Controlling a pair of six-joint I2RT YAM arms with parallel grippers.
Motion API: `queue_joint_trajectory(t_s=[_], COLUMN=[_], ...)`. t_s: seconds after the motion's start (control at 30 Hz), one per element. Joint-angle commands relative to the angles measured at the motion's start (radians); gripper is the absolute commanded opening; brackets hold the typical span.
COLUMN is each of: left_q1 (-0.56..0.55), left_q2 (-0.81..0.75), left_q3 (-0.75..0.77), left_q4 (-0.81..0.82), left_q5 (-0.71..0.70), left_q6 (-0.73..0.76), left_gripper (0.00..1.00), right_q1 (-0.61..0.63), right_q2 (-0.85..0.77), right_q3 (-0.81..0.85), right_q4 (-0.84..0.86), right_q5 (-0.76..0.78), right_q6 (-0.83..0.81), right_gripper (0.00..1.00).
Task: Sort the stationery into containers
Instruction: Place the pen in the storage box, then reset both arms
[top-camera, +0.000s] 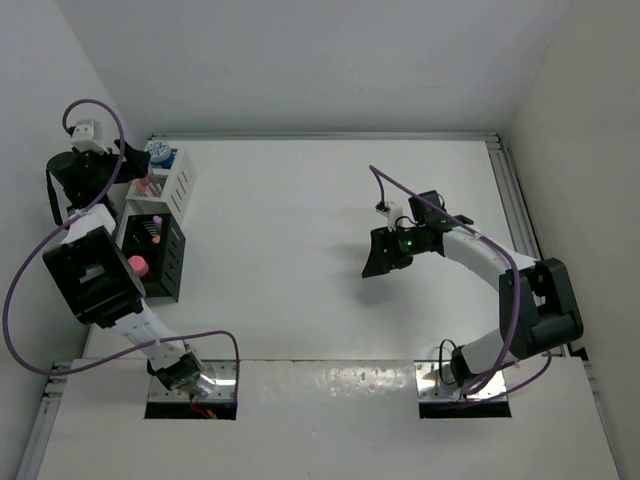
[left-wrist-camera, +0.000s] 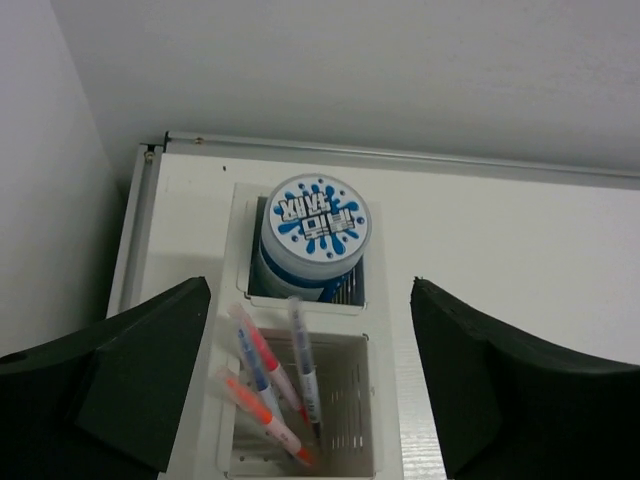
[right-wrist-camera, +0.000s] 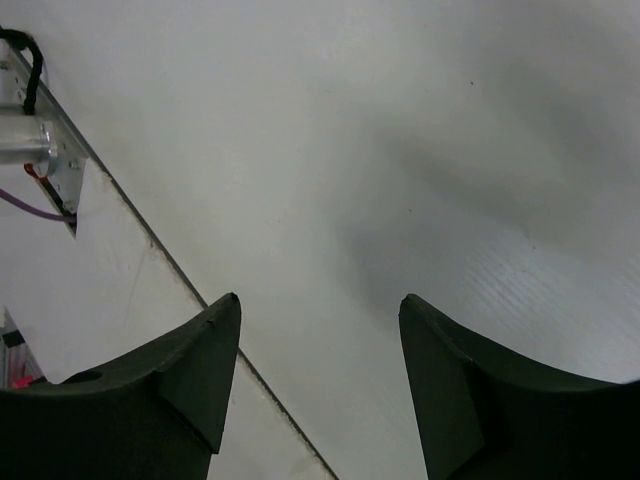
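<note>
The white organiser (left-wrist-camera: 395, 400) stands at the far left of the table; it also shows in the top view (top-camera: 182, 178). Its far compartment holds a blue-capped jar (left-wrist-camera: 318, 220), seen in the top view (top-camera: 159, 151) too. Its near compartment holds several pens (left-wrist-camera: 270, 385), orange, pink and blue-purple. My left gripper (left-wrist-camera: 310, 300) is open and empty, hovering above the white organiser. The black organiser (top-camera: 172, 262) sits just in front of it and holds the pink-capped bottle (top-camera: 138, 265). My right gripper (right-wrist-camera: 320, 305) is open and empty above bare table, right of centre in the top view (top-camera: 378, 256).
The left wall runs close beside both organisers. A metal rail (left-wrist-camera: 400, 158) edges the table's far side. A seam (right-wrist-camera: 190, 290) crosses the table towards its near side. Two metal mounting plates (top-camera: 192, 385) sit at the near edge.
</note>
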Motion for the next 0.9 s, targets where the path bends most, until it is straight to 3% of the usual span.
queue_joint_trajectory(t_s=[0.0, 0.17, 0.23, 0.3, 0.4, 0.53, 0.57, 0.67, 0.87], left_q1=[-0.007, -0.061, -0.144, -0.272, -0.412, -0.504, -0.533, -0.596, -0.659], left_q2=[-0.088, -0.182, -0.236, -0.272, -0.324, -0.296, -0.307, -0.351, -0.37], left_q3=[0.162, 0.408, 0.487, 0.503, 0.433, 0.325, 0.263, 0.207, 0.143], left_q4=[-0.171, -0.665, -0.881, -1.001, -1.146, -1.214, -1.199, -1.171, -1.157], left_q5=[-0.001, -0.02, -0.01, -0.035, -0.032, 0.098, 0.073, -0.039, -0.158], left_q6=[0.102, 0.289, 0.406, 0.463, 0.433, 0.429, 0.428, 0.467, 0.494], left_gripper=[0.89, 0.92, 1.0, 1.0, 1.0, 1.0, 1.0, 1.0, 1.0], right_q1=[-0.009, -0.153, -0.269, -0.383, -0.48, -0.529, -0.547, -0.563, -0.564], right_q2=[-0.043, -0.098, -0.135, -0.184, -0.261, -0.328, -0.339, -0.387, -0.441], right_q3=[0.07, 0.223, 0.264, 0.268, 0.251, 0.246, 0.237, 0.188, 0.093], right_q4=[-0.053, -0.085, -0.099, -0.107, -0.143, -0.229, -0.249, -0.265, -0.252], right_q5=[0.008, -0.013, -0.035, -0.046, 0.0, 0.102, 0.106, 0.105, 0.108], right_q6=[-0.048, 0.02, 0.053, 0.056, -0.005, -0.065, -0.067, -0.073, -0.038], right_gripper=[0.65, 0.67, 0.68, 0.69, 0.72, 0.79, 0.88, 0.99, 0.99])
